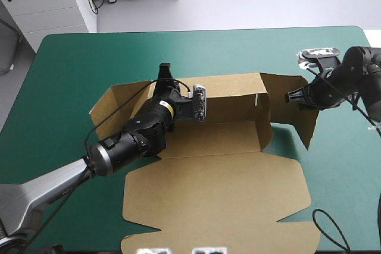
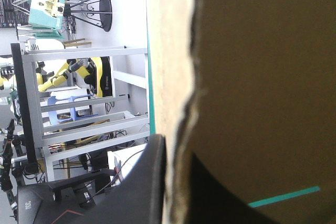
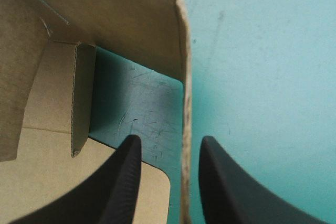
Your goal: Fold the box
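Teal-green counter [image 1: 83, 57], box [image 1: 220, 194] half-raised. Left claw [image 2: 176, 171] clenched on far wall [image 1: 232, 96]; right claw [image 3: 168, 177] released astride end flap [image 3: 184, 87]: best gripped squarely before folding.

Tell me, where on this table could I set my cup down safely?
Bare teal-green cover runs between the box's raised back wall and the table's far edge. The middle is crowded: left claw and right claw at the box.
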Robot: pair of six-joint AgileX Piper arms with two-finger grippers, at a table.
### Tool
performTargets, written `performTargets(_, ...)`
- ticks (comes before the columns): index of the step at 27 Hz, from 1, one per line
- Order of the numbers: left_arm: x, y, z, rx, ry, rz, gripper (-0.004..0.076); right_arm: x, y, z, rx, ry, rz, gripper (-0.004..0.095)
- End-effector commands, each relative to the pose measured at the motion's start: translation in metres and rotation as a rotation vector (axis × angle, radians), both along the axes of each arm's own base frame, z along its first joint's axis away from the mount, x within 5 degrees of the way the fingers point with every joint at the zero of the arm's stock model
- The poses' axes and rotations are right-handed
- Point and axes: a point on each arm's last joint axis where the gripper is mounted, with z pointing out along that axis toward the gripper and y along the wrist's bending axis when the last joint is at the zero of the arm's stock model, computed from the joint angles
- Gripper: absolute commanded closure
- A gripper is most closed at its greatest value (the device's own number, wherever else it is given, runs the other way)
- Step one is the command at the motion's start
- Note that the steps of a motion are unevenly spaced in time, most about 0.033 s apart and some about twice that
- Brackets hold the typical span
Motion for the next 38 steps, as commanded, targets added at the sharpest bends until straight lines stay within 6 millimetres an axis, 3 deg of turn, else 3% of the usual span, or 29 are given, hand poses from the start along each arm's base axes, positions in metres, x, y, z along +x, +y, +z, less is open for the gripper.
performTargets(1, -0.005, 0.008, 0.016, -0.039, -0.020, 0.050, 0.0731, -0.017, 0.001, 0.021, 0.013, -0.070, -0.004, 0.0788)
performTargets(3, -0.005, 0.009, 0.016, -0.037, -0.019, 0.053, 0.0731, -0.022, 0.001, 0.022, 0.009, -0.075, -0.005, 0.0925)
performTargets(16, -0.005, 0.010, 0.016, -0.032, -0.018, 0.062, 0.0731, -0.049, -0.002, 0.030, -0.015, -0.113, -0.008, 0.0926)
performTargets(27, -0.005, 0.010, 0.016, -0.024, -0.018, 0.067, 0.0731, -0.053, 0.000, 0.036, 0.004, -0.150, 0.025, 0.0916)
performTargets(30, -0.004, 0.010, 0.016, -0.023, -0.019, 0.067, 0.0731, -0.050, 0.000, 0.037, -0.006, -0.184, 0.023, 0.0822)
performTargets(33, -0.004, 0.010, 0.016, -0.025, -0.020, 0.062, 0.0731, -0.047, 0.000, 0.039, -0.004, -0.225, 0.020, 0.0629)
performTargets(34, -0.004, 0.010, 0.016, -0.025, -0.020, 0.062, 0.0731, -0.046, 0.000, 0.040, -0.003, -0.239, 0.018, 0.0499)
performTargets(36, -0.004, 0.010, 0.016, -0.025, -0.020, 0.062, 0.0731, -0.046, 0.000, 0.043, -0.003, -0.251, 0.017, 0.0406)
performTargets(38, -0.004, 0.010, 0.016, -0.024, -0.019, 0.064, 0.0731, -0.046, 0.000, 0.052, -0.002, -0.285, 0.017, 0.0414)
